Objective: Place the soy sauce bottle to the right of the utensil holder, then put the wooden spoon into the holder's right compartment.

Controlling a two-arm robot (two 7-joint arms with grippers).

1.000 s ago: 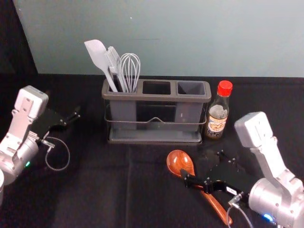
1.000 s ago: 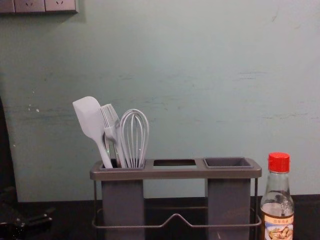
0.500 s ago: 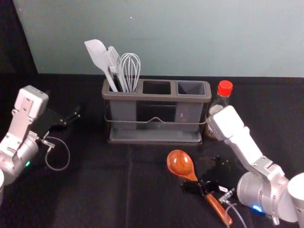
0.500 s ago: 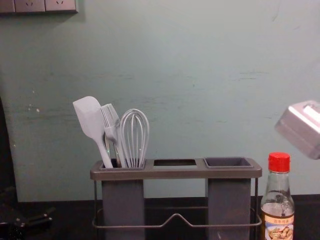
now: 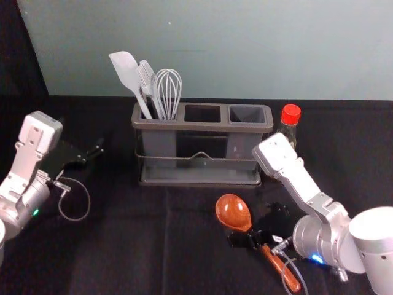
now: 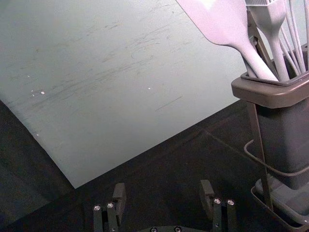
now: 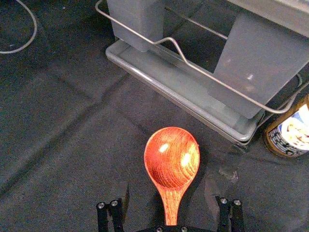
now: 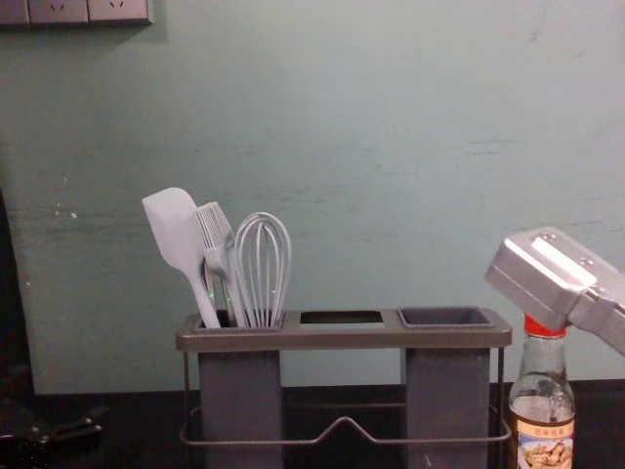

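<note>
Spoon on counter, near side of holder; bowl far-left, handle near-right. Right tool, the nearer, is released, straddling the handle; closure should cross that long axis. Bottle stands right of holder. Left tool idles, open, at left.

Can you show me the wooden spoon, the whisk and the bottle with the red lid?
Wooden spoon (image 7: pixel 172 157): right wrist view, on its round bowl.
Whisk (image 8: pixel 263 269): chest view, on its wire loops.
Bottle with the red lid (image 8: pixel 544 442): chest view, on its label.
</note>
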